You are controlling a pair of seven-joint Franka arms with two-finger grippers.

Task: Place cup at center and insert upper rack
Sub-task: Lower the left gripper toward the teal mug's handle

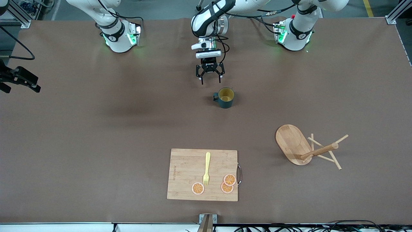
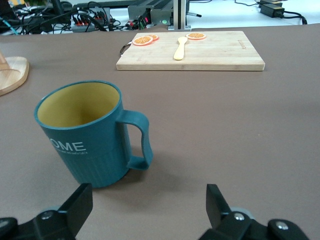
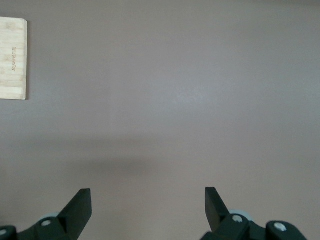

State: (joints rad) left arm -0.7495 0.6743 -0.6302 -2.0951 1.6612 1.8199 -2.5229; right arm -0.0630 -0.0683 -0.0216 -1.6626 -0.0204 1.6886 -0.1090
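Observation:
The cup [image 1: 225, 97] [image 2: 87, 135], dark teal with a yellow inside, stands upright in the middle of the table, its handle toward the right arm's end. My left gripper [image 1: 210, 77] [image 2: 148, 205] hangs open just above the table beside the cup, on the side toward the robots' bases, with nothing between its fingers. The upper rack [image 1: 309, 149] lies tipped on its side, nearer the front camera than the cup and toward the left arm's end. An edge of its oval base [image 2: 11, 75] shows in the left wrist view. My right gripper [image 3: 148, 202] is open over bare table, at the edge of the front view.
A bamboo cutting board [image 1: 186, 167] [image 2: 220, 52] [image 3: 12, 57] lies near the front edge with a yellow fork [image 1: 206, 169] and three orange slices [image 1: 229, 179] on it. My right gripper [image 1: 19, 79] juts in at the right arm's end.

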